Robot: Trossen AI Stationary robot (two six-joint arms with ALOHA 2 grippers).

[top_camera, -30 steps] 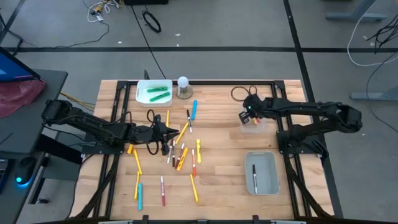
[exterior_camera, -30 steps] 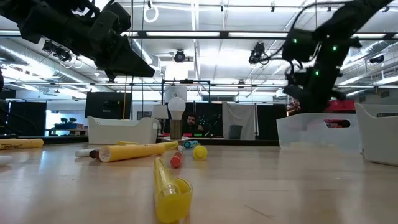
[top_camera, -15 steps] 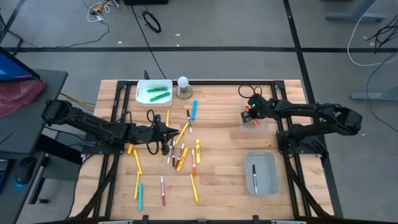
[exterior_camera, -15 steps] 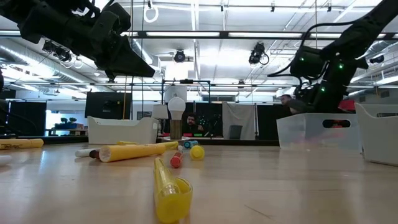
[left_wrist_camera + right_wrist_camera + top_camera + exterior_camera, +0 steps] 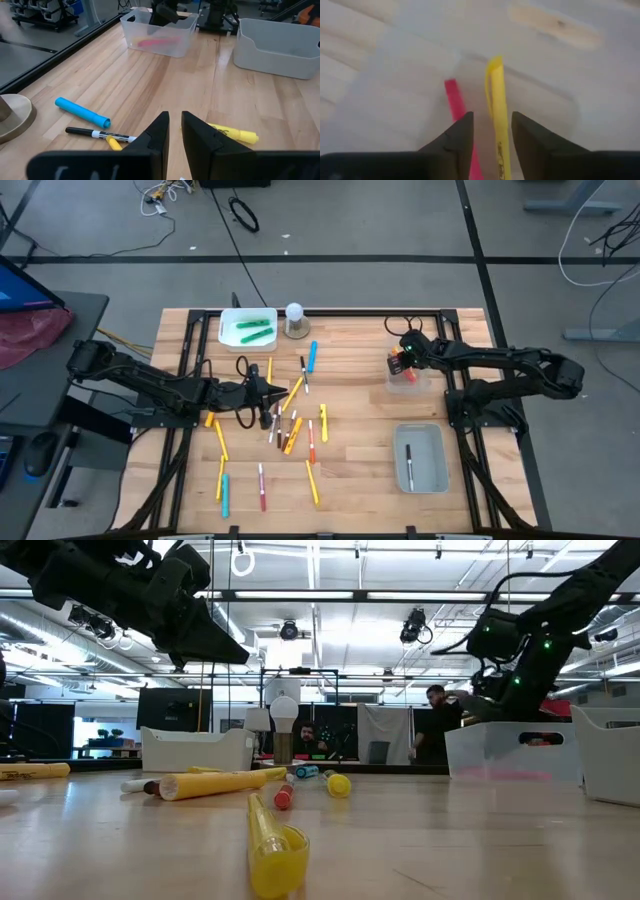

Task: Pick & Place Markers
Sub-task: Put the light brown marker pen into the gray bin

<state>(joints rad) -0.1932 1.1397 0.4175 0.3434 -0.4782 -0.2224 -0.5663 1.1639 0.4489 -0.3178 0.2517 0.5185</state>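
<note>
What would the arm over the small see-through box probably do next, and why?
Probably lift straight up and head back to the loose markers. The right pincer stands open over the clear bin, and a yellow marker lies in it beside a pink marker, so the drop looks done. The left pincer waits over the pile.

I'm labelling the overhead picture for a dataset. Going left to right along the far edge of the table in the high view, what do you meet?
White bin holding green markers → white ball-topped round object → blue marker → right gripper over the small clear bin.
</note>
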